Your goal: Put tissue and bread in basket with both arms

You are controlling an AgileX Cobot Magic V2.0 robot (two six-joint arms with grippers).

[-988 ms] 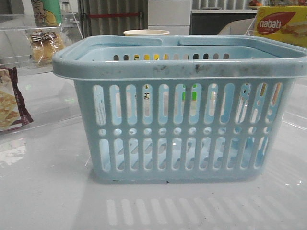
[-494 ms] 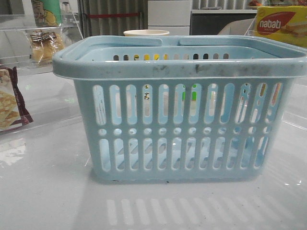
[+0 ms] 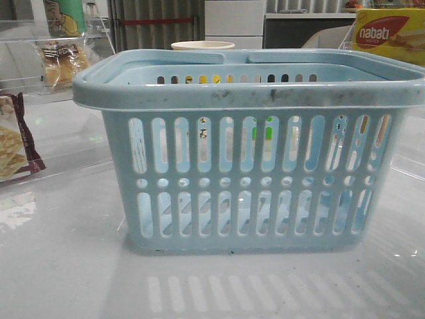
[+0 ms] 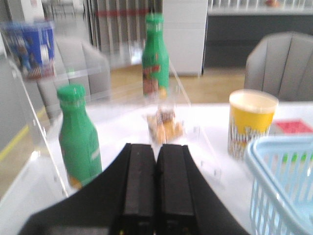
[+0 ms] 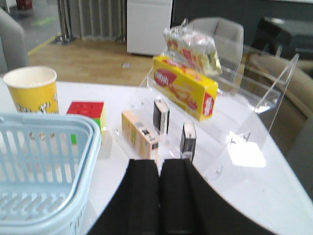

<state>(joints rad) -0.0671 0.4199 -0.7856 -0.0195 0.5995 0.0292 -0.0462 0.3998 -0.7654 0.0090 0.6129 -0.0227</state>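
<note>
The left wrist view is soft throughout — the bread (image 4: 165, 126) is only a yellow smear behind the left gripper (image 4: 156, 183), its label unreadable. In the front view the basket (image 3: 247, 149) hides most of the cup (image 3: 202, 46) behind it, and the frame's left edge cuts the maroon-edged packet (image 3: 14, 138).

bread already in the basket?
No. In the left wrist view the bread sits on the clear acrylic shelf beyond the shut left gripper, outside the basket.
</note>
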